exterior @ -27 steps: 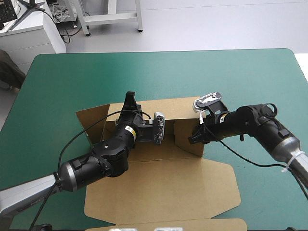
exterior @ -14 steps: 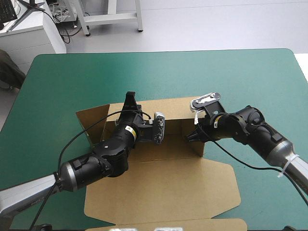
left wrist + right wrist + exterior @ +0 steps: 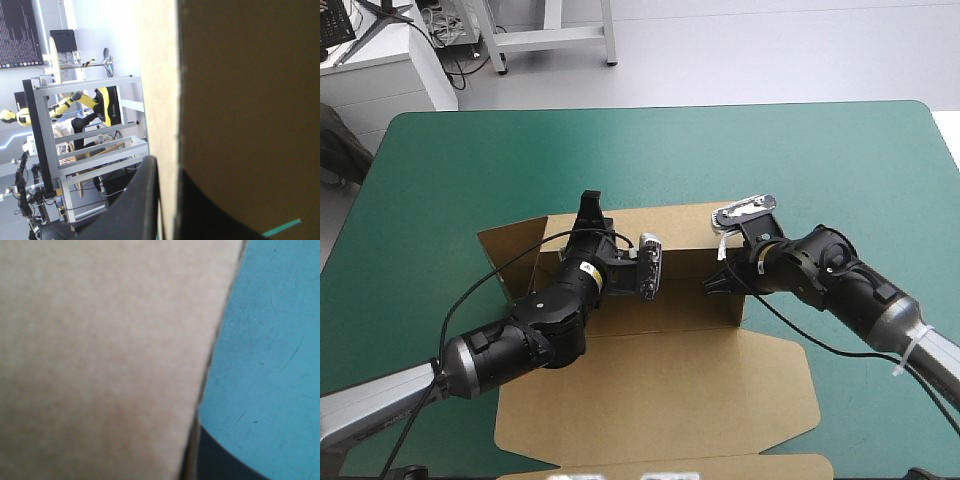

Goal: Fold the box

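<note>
The table [image 3: 770,150] with its teal-green cover fills the high view. The brown box [image 3: 660,400] lies on the near half of it, about midway between the left and right edges. Its lid lies flat and reaches toward the near edge. Beyond the lid the back wall stands up, a left flap splays outward, and a short right wall is raised.

The left gripper [image 3: 590,212] reaches over the tray to the back wall near its left end. In the left wrist view the wall's thin edge runs between the black fingers [image 3: 142,200], one on each side, so the jaws are narrow and clamp the board.

The right gripper [image 3: 712,284] sits well above the table, at the top edge of the right wall. In the right wrist view brown board covers most of the picture. One black finger lies tight against its edge and the other is hidden behind it, so these jaws also look narrow, pinching the board.
</note>
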`<action>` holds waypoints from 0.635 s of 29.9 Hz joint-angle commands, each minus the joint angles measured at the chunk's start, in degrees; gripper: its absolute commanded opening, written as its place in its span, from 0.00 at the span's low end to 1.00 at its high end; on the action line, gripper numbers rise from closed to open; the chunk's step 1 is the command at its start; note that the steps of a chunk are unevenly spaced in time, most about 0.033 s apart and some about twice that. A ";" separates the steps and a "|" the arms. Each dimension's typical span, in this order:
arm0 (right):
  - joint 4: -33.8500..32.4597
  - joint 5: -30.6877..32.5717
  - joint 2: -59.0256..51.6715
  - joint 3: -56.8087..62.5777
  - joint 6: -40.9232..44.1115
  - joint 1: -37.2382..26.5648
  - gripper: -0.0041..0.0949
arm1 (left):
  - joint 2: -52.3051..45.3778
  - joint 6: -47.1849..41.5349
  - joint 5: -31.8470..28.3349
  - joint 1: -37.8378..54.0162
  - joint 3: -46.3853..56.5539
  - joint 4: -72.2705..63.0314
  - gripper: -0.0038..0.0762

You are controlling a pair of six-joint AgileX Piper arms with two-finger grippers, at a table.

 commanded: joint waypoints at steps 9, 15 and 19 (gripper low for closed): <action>-2.74 -9.26 0.10 -1.50 4.22 1.05 0.03 | -0.96 -1.45 4.72 -8.08 -3.43 -1.22 0.23; -3.18 -11.98 2.90 -1.62 5.62 1.05 0.03 | -0.96 -2.52 10.30 -13.39 -4.19 -1.22 0.54; -4.46 -12.65 4.17 -1.62 6.19 0.94 0.03 | -0.96 -5.87 13.89 -15.52 -4.19 -1.22 0.60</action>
